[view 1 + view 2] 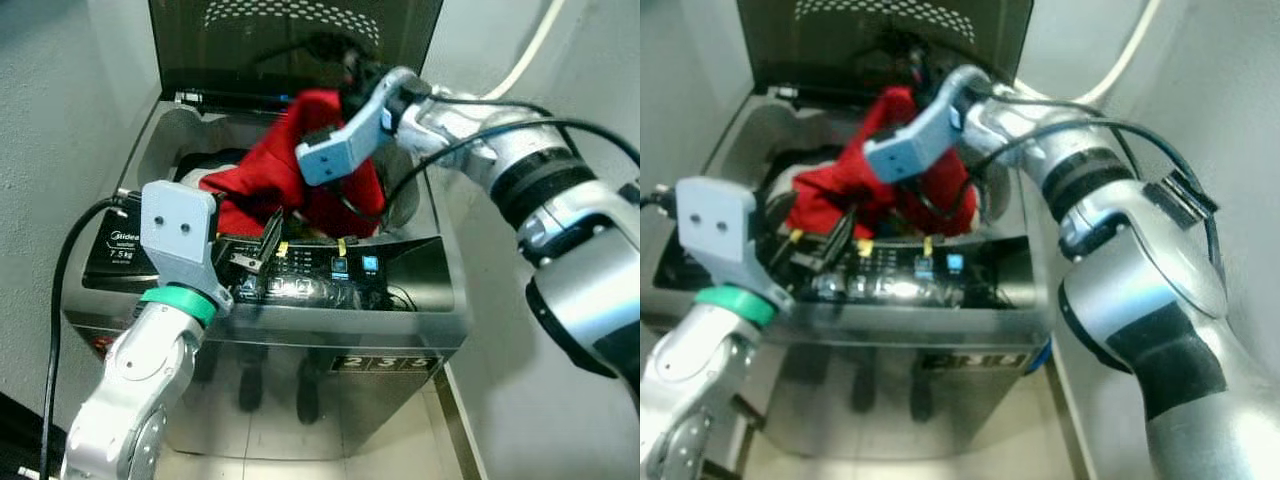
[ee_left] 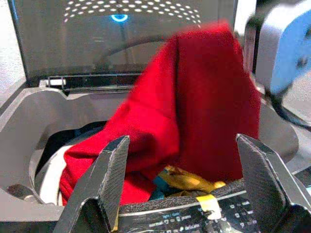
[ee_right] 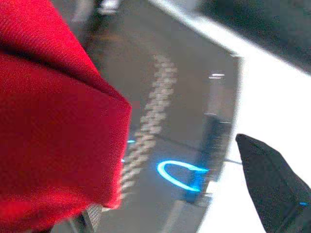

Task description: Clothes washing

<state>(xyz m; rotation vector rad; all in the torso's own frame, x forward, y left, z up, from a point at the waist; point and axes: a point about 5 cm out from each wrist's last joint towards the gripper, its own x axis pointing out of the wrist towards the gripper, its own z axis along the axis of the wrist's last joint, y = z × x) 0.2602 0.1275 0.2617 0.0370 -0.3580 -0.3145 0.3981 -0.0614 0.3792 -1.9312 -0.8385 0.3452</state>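
Overhead, right tool (image 1: 350, 75) (red garment (image 1: 290, 165) draped)

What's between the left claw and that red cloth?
Only the washer's front control panel. The left gripper hovers open over it; the red cloth hangs just beyond, seen from the head.

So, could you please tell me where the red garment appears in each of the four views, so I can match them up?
Left eye view: red garment at upper centre, draped over the washer opening.
Right eye view: centre-left, beside the right gripper's blue-grey housing.
Left wrist view: centre, hanging beyond the open left gripper.
Right wrist view: along the left side.
Shared landmark: the raised dark washer lid with its dotted pattern.
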